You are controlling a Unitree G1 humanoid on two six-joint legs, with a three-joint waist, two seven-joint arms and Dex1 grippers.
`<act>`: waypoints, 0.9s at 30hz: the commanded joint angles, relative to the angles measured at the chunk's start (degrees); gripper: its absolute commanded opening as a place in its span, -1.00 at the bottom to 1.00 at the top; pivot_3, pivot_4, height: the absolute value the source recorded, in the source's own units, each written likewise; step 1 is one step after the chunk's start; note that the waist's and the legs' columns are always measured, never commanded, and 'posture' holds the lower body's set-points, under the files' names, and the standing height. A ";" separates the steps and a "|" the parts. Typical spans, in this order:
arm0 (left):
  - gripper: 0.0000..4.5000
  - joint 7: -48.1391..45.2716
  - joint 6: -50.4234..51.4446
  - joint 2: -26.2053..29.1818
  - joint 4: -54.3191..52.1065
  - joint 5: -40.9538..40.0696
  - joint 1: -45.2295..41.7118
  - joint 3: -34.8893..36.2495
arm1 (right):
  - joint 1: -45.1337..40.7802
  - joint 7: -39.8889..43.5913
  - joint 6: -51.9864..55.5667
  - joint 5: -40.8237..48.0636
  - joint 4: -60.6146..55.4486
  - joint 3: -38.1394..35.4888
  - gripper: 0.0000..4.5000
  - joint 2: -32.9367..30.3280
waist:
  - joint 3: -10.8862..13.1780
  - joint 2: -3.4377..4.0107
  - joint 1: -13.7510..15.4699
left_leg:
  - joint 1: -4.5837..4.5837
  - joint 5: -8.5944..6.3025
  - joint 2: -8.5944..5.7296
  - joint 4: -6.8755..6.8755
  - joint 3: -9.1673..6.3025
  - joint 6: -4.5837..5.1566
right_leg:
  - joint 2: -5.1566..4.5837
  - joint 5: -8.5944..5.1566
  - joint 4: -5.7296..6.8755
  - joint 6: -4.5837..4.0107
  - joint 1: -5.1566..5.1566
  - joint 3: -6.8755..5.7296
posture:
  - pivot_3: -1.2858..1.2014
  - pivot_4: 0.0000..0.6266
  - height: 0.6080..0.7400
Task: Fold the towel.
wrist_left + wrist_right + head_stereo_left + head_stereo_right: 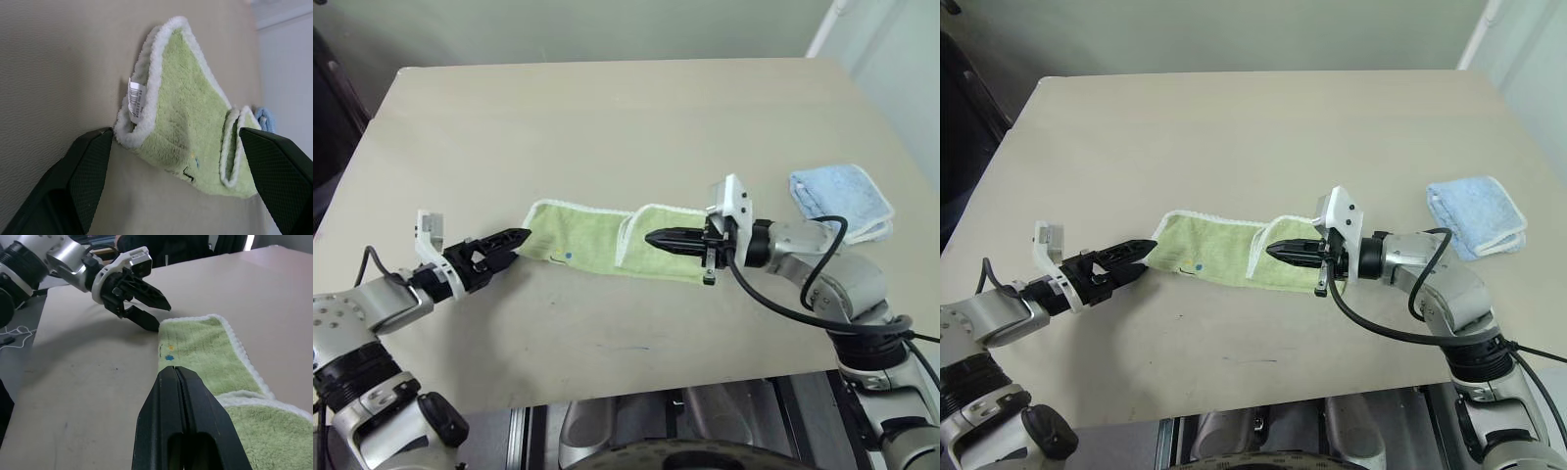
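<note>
At frame centre your towel [597, 240] lies partly folded on the table [607, 127], your left gripper [509, 245] spread wide at its left end, your right gripper [658, 238] pressed together over its folded right part.

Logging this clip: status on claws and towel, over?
Left claw open, at the towel's left end. Right claw shut, empty, over the folded-in right end. Blue towel off to the right, clear of the work.

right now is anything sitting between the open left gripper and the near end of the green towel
Nothing visible. The left gripper, open, sits right at the towel end on bare table.
</note>
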 commanded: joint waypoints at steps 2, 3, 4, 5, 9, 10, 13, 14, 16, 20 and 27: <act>1.00 0.97 -1.55 -1.44 1.82 1.28 -1.81 -0.52 | 0.25 0.36 -0.39 1.07 -2.99 -2.14 -0.75 -0.89 | 0.00 0.01 0.17 | 0.00 0.00 -0.02 0.00 -0.02 -0.01 | 0.00 0.00 0.00 0.00 0.00 0.00 | 0.03 -0.52 0.44; 1.00 1.09 -1.63 -1.60 1.95 1.43 -2.02 -0.52 | 0.34 0.42 -0.39 1.16 -3.15 -2.20 -0.60 -0.99 | 0.00 0.01 0.21 | 0.00 0.01 -0.02 0.00 -0.03 -0.01 | 0.00 0.00 0.00 0.00 0.00 0.00 | 0.03 -0.52 0.44; 1.00 1.19 -1.72 -1.82 1.99 1.55 -2.19 -0.50 | 0.26 0.18 -0.30 1.17 -3.18 -2.33 -0.46 -0.95 | 0.00 0.01 0.25 | 0.00 0.01 -0.02 0.00 -0.03 -0.01 | 0.00 0.00 0.00 0.00 0.01 0.00 | 0.03 -0.52 0.44; 1.00 1.28 -1.71 -2.01 2.00 1.62 -2.32 -0.40 | 0.20 -0.06 -0.25 1.09 -3.19 -2.42 -0.30 -0.91 | 0.00 0.00 0.28 | 0.00 0.01 -0.02 0.00 -0.04 -0.01 | 0.01 0.00 0.00 0.01 0.01 0.00 | 0.03 -0.52 0.44; 1.00 1.28 -1.34 -2.19 1.76 2.01 -2.26 -0.69 | 0.26 -0.57 -0.44 0.39 -3.33 -2.43 0.28 -0.86 | 0.00 0.00 0.30 | 0.00 0.02 -0.03 0.00 -0.05 -0.02 | 0.01 -0.05 0.00 0.08 0.04 0.00 | 0.03 -0.52 0.44; 1.00 1.36 -1.30 -2.23 1.82 2.10 -2.29 -0.68 | 0.34 -0.66 -0.55 0.18 -3.37 -2.38 0.28 -0.89 | 0.00 0.01 0.30 | -0.01 0.02 -0.03 0.00 -0.05 -0.02 | 0.01 -0.06 0.00 0.10 0.05 0.00 | 0.03 -0.52 0.44; 1.00 2.11 -1.67 -2.22 2.83 2.92 -2.96 -0.58 | 0.46 -1.03 -0.66 -0.17 -3.31 -2.40 0.28 -0.91 | 0.00 0.01 0.32 | -0.01 0.02 -0.03 0.00 -0.05 -0.02 | 0.01 -0.13 0.00 0.22 0.06 0.00 | 0.03 -0.52 0.44; 1.00 2.20 -1.66 -2.14 3.03 3.13 -3.10 -0.64 | 0.46 -1.15 -0.66 -0.25 -3.28 -2.41 0.28 -0.92 | 0.00 0.01 0.33 | -0.01 0.02 -0.03 0.00 -0.06 -0.02 | 0.02 -0.13 0.00 0.22 0.06 0.00 | 0.03 -0.52 0.44; 1.00 1.96 -1.39 -2.07 3.15 3.25 -3.33 -0.90 | 0.53 -1.42 -0.72 -0.36 -3.26 -2.53 0.28 -0.91 | 0.00 0.01 0.33 | 0.00 0.02 -0.03 0.00 -0.07 -0.02 | 0.02 -0.15 0.00 0.25 0.06 -0.01 | 0.03 -0.52 0.44; 0.74 1.67 -2.07 -2.27 3.68 4.19 -4.23 -2.22 | 0.71 -2.10 -0.94 -0.90 -3.00 -2.48 0.30 -0.71 | 0.00 0.01 0.33 | -0.01 0.02 -0.03 0.00 -0.08 -0.02 | 0.02 -0.16 0.00 0.26 0.07 -0.01 | 0.03 -0.52 0.44; -0.40 0.03 -3.28 -1.99 4.23 5.01 -4.72 -3.55 | 1.43 -2.58 -0.83 -1.37 -3.46 -2.56 0.30 -0.76 | 0.06 -0.09 0.31 | -0.17 -0.05 -0.03 -0.01 -0.08 -0.12 | 0.03 -0.08 0.00 0.14 0.08 0.00 | 0.03 -0.52 0.44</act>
